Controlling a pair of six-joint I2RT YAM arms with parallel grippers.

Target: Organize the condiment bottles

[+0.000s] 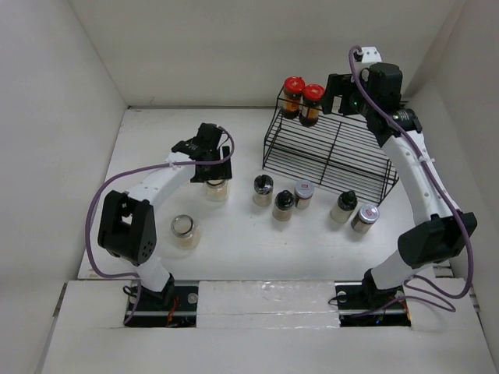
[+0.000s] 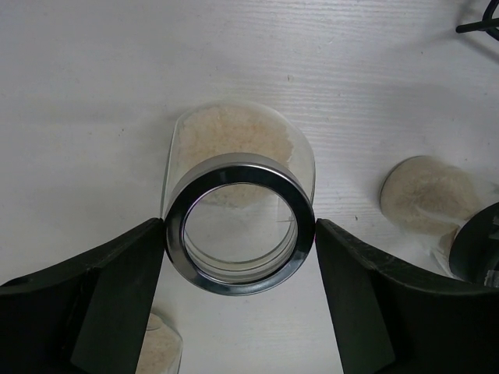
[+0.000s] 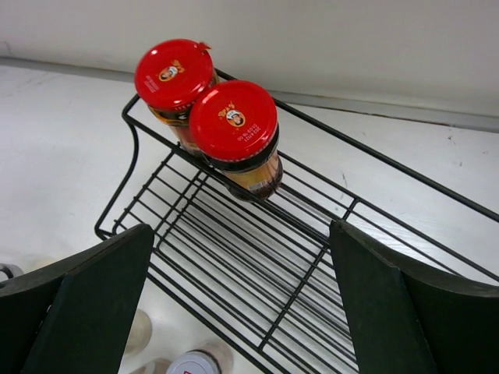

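Left end effector [image 2: 240,226]: fingers pressed against both sides of a silver-rimmed jar [image 2: 234,140], which stands upright on the surface [image 1: 234,249], left of the black wire rack [image 1: 331,152]. Right end effector [image 3: 240,228]: spread wide, holding nothing, above the rack. Two red-lidded jars [image 3: 234,121] touch each other at the rack's upper left end. Five loose jars [image 1: 282,204] stand in a row before the rack.

Left arm [image 1: 168,183], right arm [image 1: 417,175]: white tubular links, black joint housings, black wrist units. Purple cable [image 1: 97,210] looped along each. Black base plates [image 1: 160,302] under both. Fingers [image 2: 93,304]: matte black, flat, wedge-shaped. White connector block [image 1: 368,54] atop the right wrist.
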